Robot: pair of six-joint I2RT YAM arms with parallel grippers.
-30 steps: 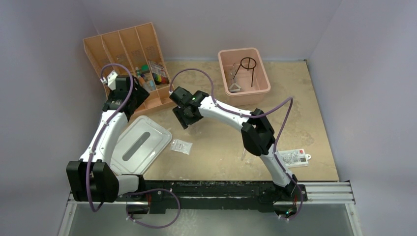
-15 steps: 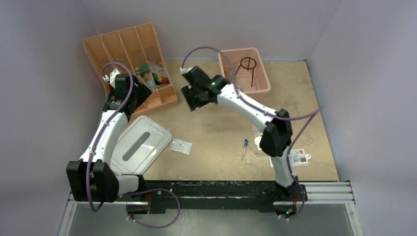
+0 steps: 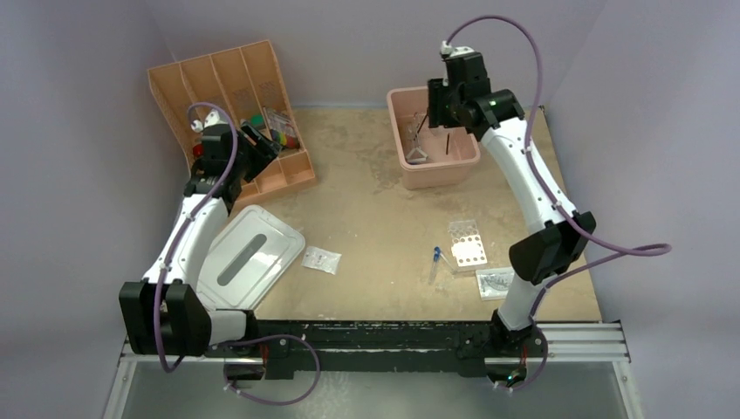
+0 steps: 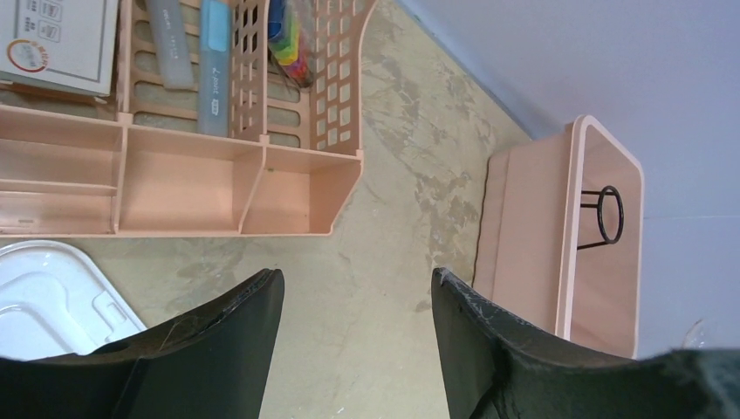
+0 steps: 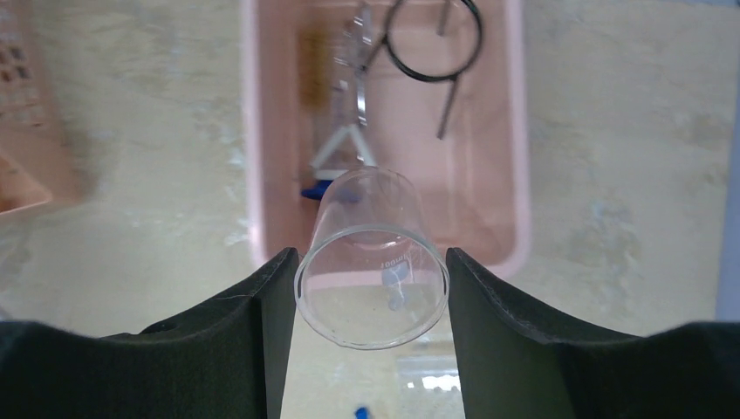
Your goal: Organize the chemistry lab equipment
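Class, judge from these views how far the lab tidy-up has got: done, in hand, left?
Done: the black wire ring tripod and metal forceps lie in the pink tub. In hand: the right gripper holds the clear glass vessel above that tub. Left: the blue-tipped dropper, clear well rack and clear packets on the table.
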